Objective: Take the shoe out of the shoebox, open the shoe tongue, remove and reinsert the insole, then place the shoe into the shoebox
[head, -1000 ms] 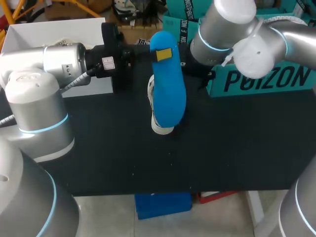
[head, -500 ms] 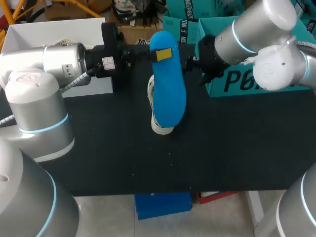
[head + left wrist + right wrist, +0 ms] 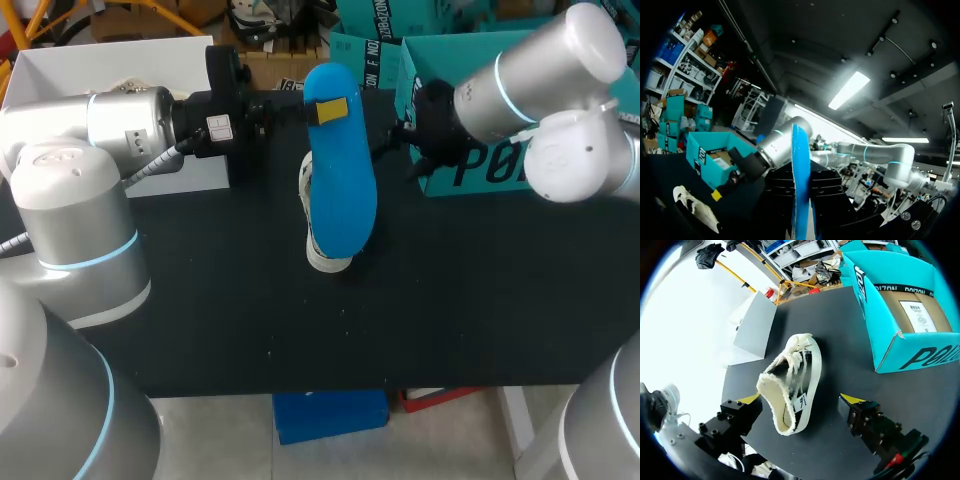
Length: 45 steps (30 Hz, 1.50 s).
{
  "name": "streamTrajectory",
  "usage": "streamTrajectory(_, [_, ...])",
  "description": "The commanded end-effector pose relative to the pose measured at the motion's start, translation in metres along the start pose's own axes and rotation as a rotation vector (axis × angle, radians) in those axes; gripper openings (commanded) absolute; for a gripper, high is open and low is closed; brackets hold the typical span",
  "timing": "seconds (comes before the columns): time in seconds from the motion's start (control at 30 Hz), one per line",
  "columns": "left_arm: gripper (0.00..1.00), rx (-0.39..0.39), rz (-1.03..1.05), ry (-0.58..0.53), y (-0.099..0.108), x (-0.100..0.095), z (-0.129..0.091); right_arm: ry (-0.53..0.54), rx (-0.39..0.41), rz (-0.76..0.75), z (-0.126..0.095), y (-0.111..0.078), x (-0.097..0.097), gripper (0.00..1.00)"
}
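On the black bench [image 3: 250,330] a white-and-black canvas sneaker [image 3: 792,385] lies near the middle, its laces and opening turned up. From overhead only its pale end and a strip of one side show, because the long bright-blue foam insole [image 3: 345,190] hangs in the air over it. The insole is out of the shoe.

The left hand [image 3: 325,108] comes in from the left and is clamped on the insole's far end, with one yellow tip pressed flat against the blue. In the left wrist view the insole stands edge-on straight ahead of that hand.

The right hand [image 3: 801,399] sits on the other side of the insole, just beside its upper part. Its two yellow-tipped fingers [image 3: 852,399] are spread wide and grip nothing. In its own wrist view the sneaker lies ahead between them, and whether either finger touches it I cannot tell.

Farther back, the open teal cardboard shoebox [image 3: 480,165] sits at the bench's far right, just behind the right hand, well apart from the sneaker. An open white box [image 3: 100,65] stands at the far left corner.
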<state>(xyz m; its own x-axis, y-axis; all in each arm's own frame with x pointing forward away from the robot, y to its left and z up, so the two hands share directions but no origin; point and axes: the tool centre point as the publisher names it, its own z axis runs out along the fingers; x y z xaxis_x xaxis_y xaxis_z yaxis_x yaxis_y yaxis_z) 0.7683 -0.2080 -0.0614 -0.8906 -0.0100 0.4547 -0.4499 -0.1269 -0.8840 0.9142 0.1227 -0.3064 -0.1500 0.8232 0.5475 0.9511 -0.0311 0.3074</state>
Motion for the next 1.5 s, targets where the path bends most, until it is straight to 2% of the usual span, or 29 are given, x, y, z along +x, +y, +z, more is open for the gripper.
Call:
streamTrajectory(0.03, [0.0,-0.001,-0.001,-0.007,0.0,0.001,0.002,0.331,0.039,0.093,-0.006,-0.003,-0.013,1.0])
streamTrajectory(0.27, [0.0,-0.001,-0.001,-0.007,0.0,0.001,0.002,0.575,0.082,0.151,-0.016,0.004,-0.016,1.0])
streamTrajectory(0.4, [0.0,-0.001,-0.001,-0.007,0.0,0.001,0.002,0.651,0.097,0.163,-0.019,0.01,-0.013,1.0])
streamTrajectory(0.77, [0.0,-0.001,-0.001,-0.007,0.0,0.001,0.002,0.721,0.112,0.139,-0.025,0.018,0.004,1.0])
streamTrajectory(1.27, [0.0,-0.001,-0.001,-0.007,0.0,0.001,0.002,0.735,0.056,0.14,-0.035,-0.006,0.009,1.0])
streamTrajectory(1.5, [0.0,-0.001,-0.001,-0.007,0.0,0.001,0.002,0.75,0.049,0.142,-0.033,-0.018,0.013,1.0])
